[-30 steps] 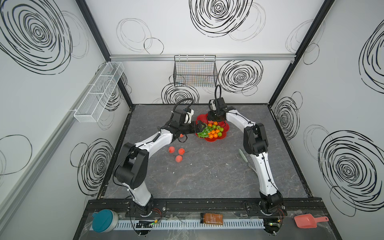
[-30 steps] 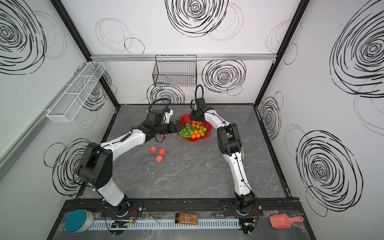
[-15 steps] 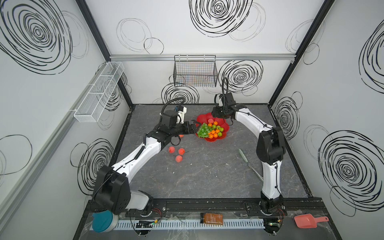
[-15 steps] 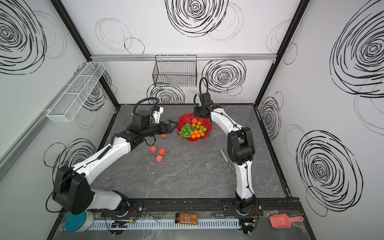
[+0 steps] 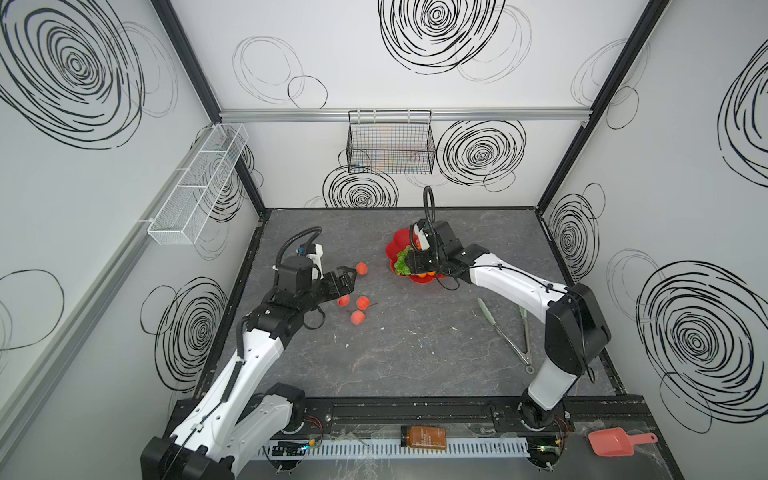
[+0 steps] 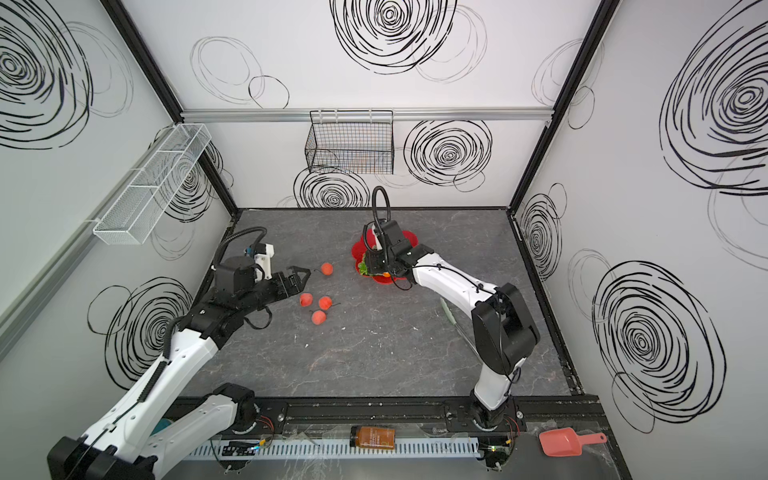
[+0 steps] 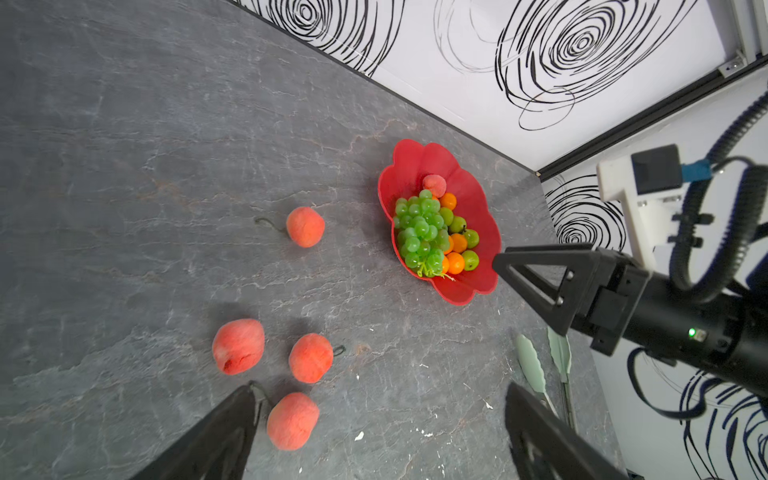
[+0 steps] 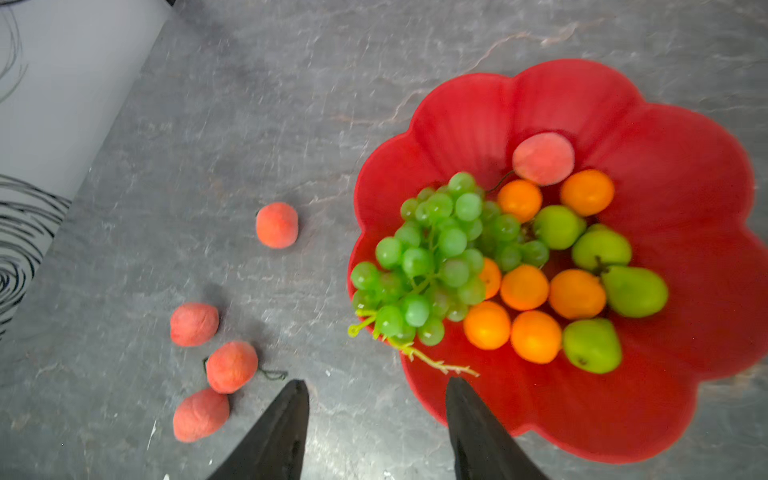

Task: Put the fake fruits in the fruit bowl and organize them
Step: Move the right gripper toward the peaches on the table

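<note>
left claw (image 7: pixel 380 390) wide open, empty, right claw (image 8: pixel 375 382) part-open, empty

In a top view, the fruit bowl (image 5: pixel 394 246) is sitting on the tabletop (image 5: pixel 415 353) near frame centre, holding grapes (image 8: pixel 432 257), oranges (image 8: pixel 524 287), pears (image 8: pixel 600 249) and one peach (image 8: pixel 542 158). Four peaches (image 5: pixel 363 302) are lying left of it, three clustering lower. The tongs (image 5: pixel 483 308) are lying to its lower right.

Robot test cell, laboratory type — enclosed booth. White panel walls (image 5: pixel 353 54) with black scribbled spirals, black frame posts (image 5: pixel 583 124), dark stone-look counter (image 5: pixel 415 353); left arm (image 5: pixel 257 353) and right arm (image 5: pixel 511 286) mounted on front rail (image 5: pixel 415 413) — slotted cable duct (image 5: pixel 415 451) below.
</note>
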### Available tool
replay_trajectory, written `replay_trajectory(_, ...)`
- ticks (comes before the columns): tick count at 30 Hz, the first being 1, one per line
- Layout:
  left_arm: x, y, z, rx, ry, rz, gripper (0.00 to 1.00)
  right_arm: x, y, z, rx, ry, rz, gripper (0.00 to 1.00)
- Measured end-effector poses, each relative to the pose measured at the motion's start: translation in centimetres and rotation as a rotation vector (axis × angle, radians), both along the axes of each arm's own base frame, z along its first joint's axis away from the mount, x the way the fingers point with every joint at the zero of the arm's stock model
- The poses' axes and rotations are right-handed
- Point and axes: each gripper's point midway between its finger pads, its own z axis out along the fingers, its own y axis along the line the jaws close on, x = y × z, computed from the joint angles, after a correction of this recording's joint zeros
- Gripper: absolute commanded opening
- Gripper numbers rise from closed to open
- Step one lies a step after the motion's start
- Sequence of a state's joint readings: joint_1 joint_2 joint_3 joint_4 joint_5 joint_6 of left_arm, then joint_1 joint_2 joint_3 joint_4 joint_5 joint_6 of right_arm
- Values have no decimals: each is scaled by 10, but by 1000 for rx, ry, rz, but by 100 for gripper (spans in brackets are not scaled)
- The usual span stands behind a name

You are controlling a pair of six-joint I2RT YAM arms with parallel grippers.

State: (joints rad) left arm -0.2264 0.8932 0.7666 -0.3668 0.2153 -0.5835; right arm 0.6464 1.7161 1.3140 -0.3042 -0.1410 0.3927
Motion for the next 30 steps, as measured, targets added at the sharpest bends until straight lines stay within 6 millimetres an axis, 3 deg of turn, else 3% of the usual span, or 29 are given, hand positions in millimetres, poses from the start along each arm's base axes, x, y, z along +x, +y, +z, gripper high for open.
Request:
replay_trajectory(8,-32,15,-34,-22,101,67,96,-64,49,-23,3,42,116,57)
replay_trajectory(14,-37,30,-51,-35,141,130,96,-98,80,-38,9,74,186,57)
replay_trajectory(23,-33,53,-53,-64,146,211,96,-117,99,-93,-38,183,217,64)
replay_trajectory(30,-32,63,-54,-99,154,233,96,-119,107,-103,-30,220,228,73)
